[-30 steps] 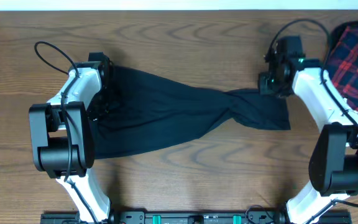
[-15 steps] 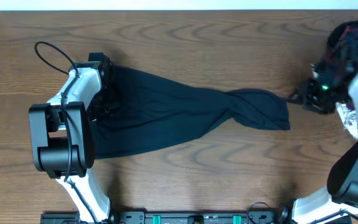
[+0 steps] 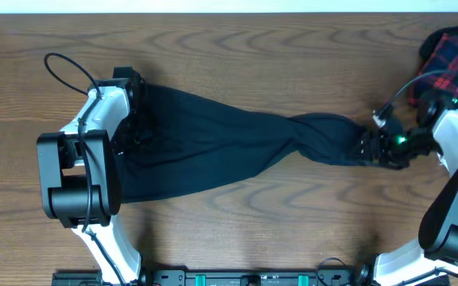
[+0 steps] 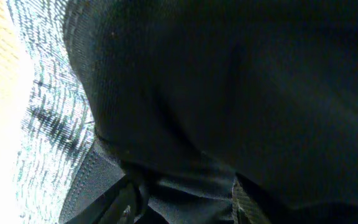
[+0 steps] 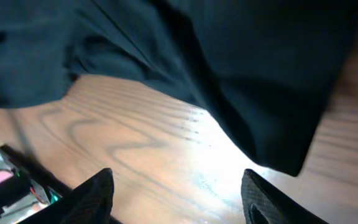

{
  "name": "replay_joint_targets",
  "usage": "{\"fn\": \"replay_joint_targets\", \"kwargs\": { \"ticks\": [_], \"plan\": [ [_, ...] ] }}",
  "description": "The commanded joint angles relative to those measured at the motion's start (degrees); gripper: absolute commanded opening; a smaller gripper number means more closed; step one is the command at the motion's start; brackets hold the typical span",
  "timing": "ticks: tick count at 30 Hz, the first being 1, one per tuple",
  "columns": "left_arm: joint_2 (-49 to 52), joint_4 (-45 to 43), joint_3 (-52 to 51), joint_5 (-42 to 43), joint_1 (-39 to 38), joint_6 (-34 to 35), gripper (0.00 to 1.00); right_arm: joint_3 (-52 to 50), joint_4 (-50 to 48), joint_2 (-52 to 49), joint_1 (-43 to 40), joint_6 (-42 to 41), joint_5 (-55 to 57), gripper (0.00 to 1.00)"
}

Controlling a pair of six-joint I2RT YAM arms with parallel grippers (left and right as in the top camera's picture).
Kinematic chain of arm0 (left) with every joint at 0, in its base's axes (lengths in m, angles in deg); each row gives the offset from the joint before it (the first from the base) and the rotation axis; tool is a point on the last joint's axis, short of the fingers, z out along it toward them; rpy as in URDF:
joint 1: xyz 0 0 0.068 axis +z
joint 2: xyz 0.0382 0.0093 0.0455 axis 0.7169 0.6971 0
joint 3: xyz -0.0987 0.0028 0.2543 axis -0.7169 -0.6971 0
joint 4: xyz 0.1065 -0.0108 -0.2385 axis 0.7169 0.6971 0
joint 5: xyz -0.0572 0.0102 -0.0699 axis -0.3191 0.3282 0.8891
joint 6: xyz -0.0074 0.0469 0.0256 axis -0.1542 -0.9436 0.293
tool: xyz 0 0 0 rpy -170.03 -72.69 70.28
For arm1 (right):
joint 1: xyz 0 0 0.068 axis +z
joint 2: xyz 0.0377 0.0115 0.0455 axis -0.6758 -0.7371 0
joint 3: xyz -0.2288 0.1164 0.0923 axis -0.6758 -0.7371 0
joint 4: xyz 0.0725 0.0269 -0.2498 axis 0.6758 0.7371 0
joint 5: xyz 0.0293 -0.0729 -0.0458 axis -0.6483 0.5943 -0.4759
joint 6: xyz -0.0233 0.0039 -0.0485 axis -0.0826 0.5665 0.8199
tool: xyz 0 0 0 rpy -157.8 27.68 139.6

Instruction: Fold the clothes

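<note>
Looking down, we count one pair of trousers (image 3: 213,143) lying lengthwise across the table (image 3: 253,56), with the waist end on the left and the leg ends on the right. The black cloth is wide at the waist, and it twists and narrows right of the middle. Two arms reach in, one from each side. The left gripper (image 3: 132,95) sits over the waist end. Its wrist camera is filled by black cloth pressed close, with a grey-flecked strip and orange wood at the left. This gripper is partly open, not clamped on the cloth. The right gripper (image 3: 366,148) is at the leg ends, low over the table. In its own view we see two fingers (image 5: 92,196) spread wide, with bare wood between them and nothing held, and the trouser hem lies just ahead of them. One plaid garment (image 3: 452,56), red and black, lies in the far right corner, apart from the trousers
</note>
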Motion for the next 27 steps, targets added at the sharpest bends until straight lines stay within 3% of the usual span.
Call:
{"fn": "replay_joint_targets", "kwargs": {
  "ticks": [1, 4, 8, 19, 27],
  "plan": [
    [-1.6, 0.1, -0.2, 0.6, -0.2, -0.5, 0.5, -3.9, -3.1, 1.1, 1.1, 2.6, -2.6, 0.62],
    [-1.6, 0.2, -0.2, 0.6, -0.2, -0.5, 0.5, -6.6, -7.0, 1.1, 1.8, 1.1, -2.5, 0.56],
    [-1.6, 0.2, -0.2, 0.6, -0.2, -0.5, 0.5, -7.6, -10.6, 1.1, 2.0, -1.7, -2.5, 0.38],
    [-1.6, 0.0, -0.2, 0.6, -0.1, -0.3, 0.5, -5.7, -11.2, 1.1, 1.0, -3.8, 0.3, 0.49],
    [-1.6, -0.1, -0.2, 0.6, -0.1, -0.3, 0.5, -2.0, -11.0, 1.1, -0.7, -9.1, 2.0, 0.5]
  ]
}}
